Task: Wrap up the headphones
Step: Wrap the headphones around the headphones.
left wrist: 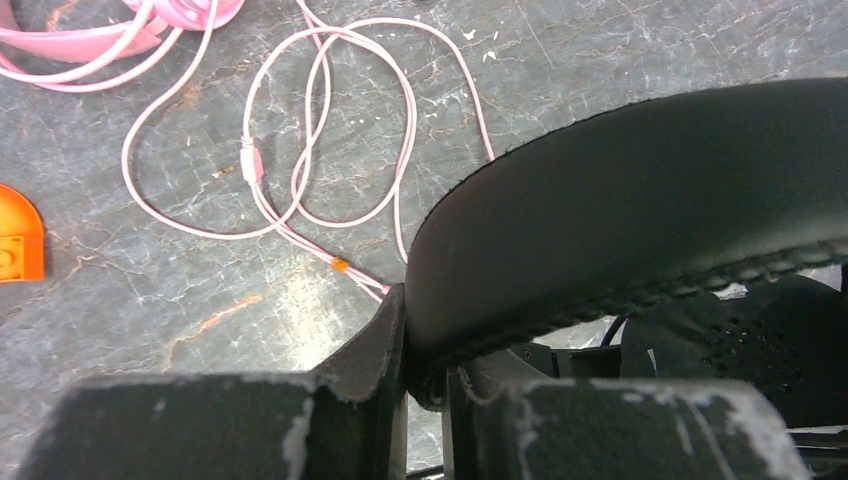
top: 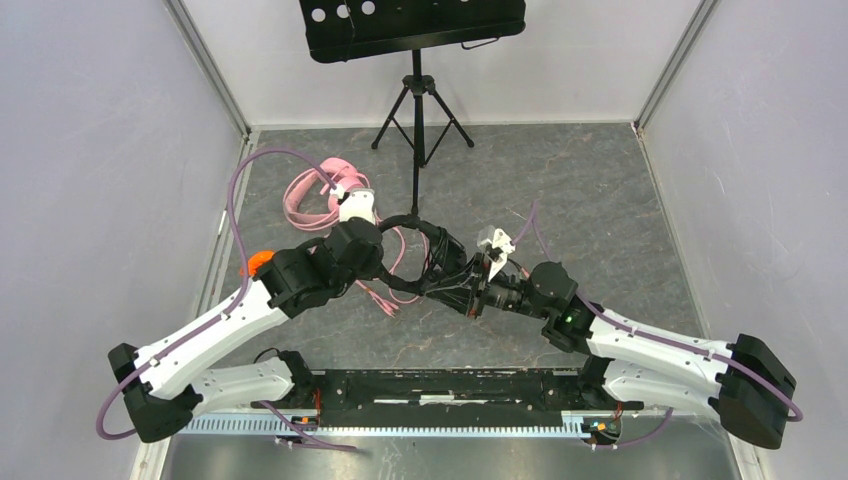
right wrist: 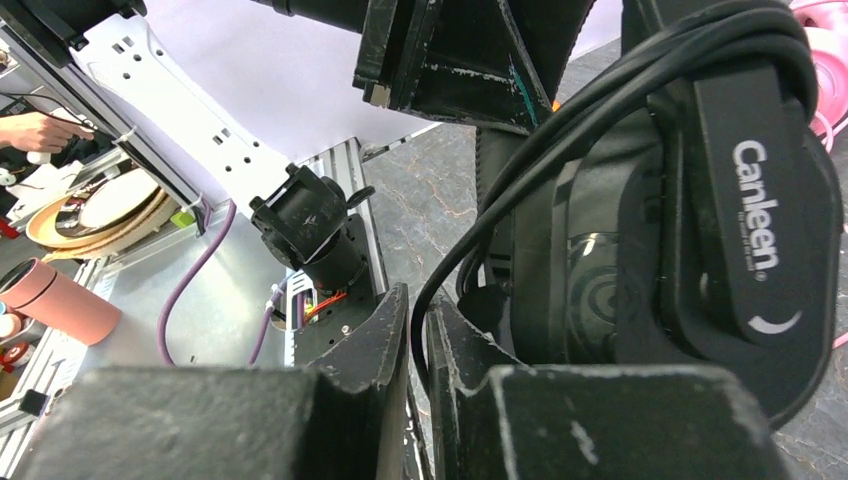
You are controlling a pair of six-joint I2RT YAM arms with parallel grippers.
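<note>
Grey marbled tabletop [top: 620, 200], white walls [top: 100, 150]; left hand [left wrist: 425, 390] tight on black headphones [left wrist: 650, 200], right hand [right wrist: 418, 340] on cable [right wrist: 690, 42].

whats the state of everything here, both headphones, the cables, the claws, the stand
black headphones: held off the table, between the two claws
black cable: several strands laid over the black headphones, one strand pinched
left claw: shut on the black headphones
right claw: shut on the black cable
pink headphones: lying on the table, untouched
pink cable: loose loops, not wrapped
music stand: upright
</note>
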